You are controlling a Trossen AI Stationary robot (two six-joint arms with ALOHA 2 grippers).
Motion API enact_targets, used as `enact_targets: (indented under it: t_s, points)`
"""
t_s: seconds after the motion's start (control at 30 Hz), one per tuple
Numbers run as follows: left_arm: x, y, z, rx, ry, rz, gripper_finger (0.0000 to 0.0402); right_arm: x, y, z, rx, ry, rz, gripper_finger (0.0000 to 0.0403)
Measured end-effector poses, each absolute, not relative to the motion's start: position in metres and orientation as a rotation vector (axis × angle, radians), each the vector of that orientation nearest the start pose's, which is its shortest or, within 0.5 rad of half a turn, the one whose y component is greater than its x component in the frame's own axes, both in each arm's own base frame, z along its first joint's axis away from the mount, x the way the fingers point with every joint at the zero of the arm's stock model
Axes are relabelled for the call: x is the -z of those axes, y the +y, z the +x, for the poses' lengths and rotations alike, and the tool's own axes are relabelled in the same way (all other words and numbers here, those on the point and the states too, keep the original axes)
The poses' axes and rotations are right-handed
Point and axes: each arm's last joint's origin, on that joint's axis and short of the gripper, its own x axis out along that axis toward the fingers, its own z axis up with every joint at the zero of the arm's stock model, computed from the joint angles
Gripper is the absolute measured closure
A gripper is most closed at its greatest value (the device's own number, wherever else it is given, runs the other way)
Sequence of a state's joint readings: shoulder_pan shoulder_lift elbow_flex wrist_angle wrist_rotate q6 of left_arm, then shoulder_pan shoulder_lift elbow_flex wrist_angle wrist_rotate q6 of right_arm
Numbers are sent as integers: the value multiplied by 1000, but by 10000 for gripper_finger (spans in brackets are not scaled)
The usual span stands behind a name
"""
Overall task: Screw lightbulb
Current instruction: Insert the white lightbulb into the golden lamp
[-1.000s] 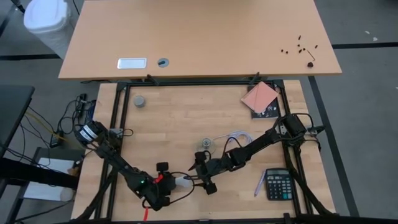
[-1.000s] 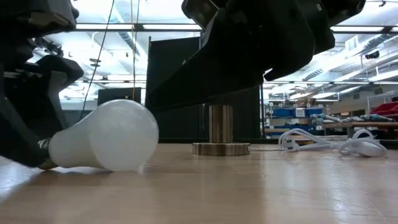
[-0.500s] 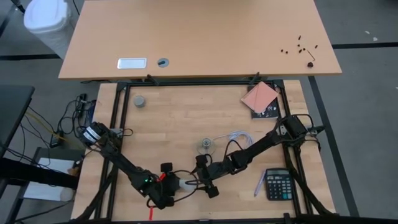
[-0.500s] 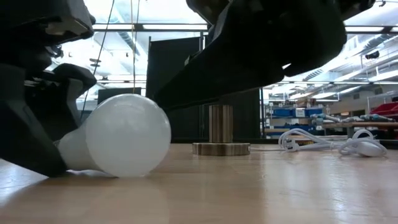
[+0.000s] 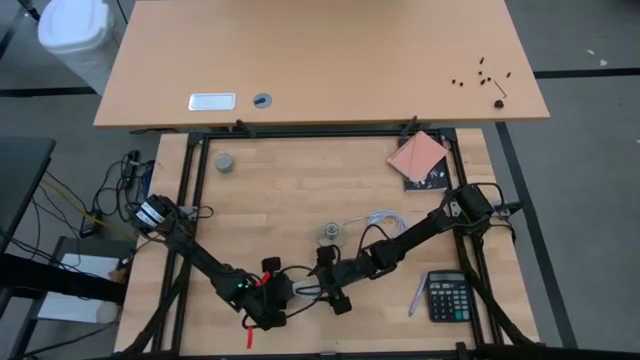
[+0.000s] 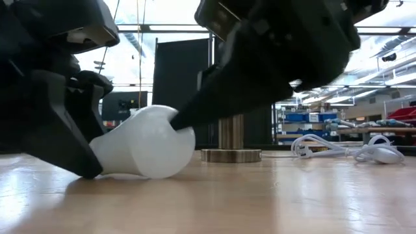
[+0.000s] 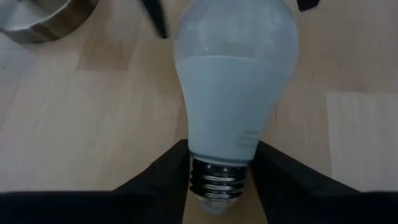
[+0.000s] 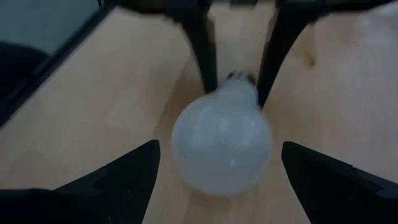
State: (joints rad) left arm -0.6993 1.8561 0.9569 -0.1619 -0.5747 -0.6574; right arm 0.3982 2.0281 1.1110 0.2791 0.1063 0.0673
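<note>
The white lightbulb (image 7: 233, 81) lies on its side on the table near the front edge, its screw base (image 7: 219, 182) toward my left gripper (image 7: 221, 165), which is shut on it. The bulb's rounded head (image 8: 222, 140) lies between the wide-open fingers of my right gripper (image 8: 230, 171). In the low view a dark finger of that gripper meets the head's outline (image 6: 174, 121); I cannot tell whether it touches. In the high view both grippers (image 5: 275, 295) (image 5: 328, 285) nearly hide the bulb. The metal socket disc (image 5: 329, 233) stands just beyond, with its white cord (image 5: 382, 218). My left gripper pinches the bulb's narrow neck just above the screw base (image 7: 214, 155), one finger (image 7: 169, 171) on each side. The fingers come slanting down from the table's left, along the bulb's length. The bulb lies on the table on its head's side (image 6: 146, 172).
A small grey round cap (image 5: 224, 162) sits at the far left and a pink pad (image 5: 418, 155) at the far right. A calculator (image 5: 448, 296) and a pen (image 5: 417, 295) lie near the front right. The black frame rails (image 5: 190, 200) border the work area.
My left gripper has moved toward the table's right edge, sliding the bulb along the table with it. The bulb's head has come in between my right gripper's open fingers.
</note>
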Motion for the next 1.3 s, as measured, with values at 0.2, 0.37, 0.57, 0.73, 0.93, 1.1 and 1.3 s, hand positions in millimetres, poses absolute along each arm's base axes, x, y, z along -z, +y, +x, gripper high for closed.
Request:
enact_targets:
  t_s: [0.2,0.37,0.57,0.73,0.93,1.1,1.3]
  points:
    - [-123,-207,270,-164,820,-9,243,-123,158,378,-251,649,-93,57]
    - [-123,-207,271,-169,812,-29,243,-121,159,381,-240,610,-98,57]
    - [-125,-207,274,-167,785,-58,243,-107,164,387,-259,538,-126,53]
    - [-126,-208,275,-167,773,-65,244,-110,165,389,-225,487,-142,53]
    - [-128,-206,279,-191,729,-80,244,-111,163,390,-216,473,-147,56]
    - [-129,-204,283,-203,704,-99,244,-109,162,390,-191,492,-193,57]
    - [-132,-203,286,-210,669,-118,244,-110,158,390,-154,503,-237,58]
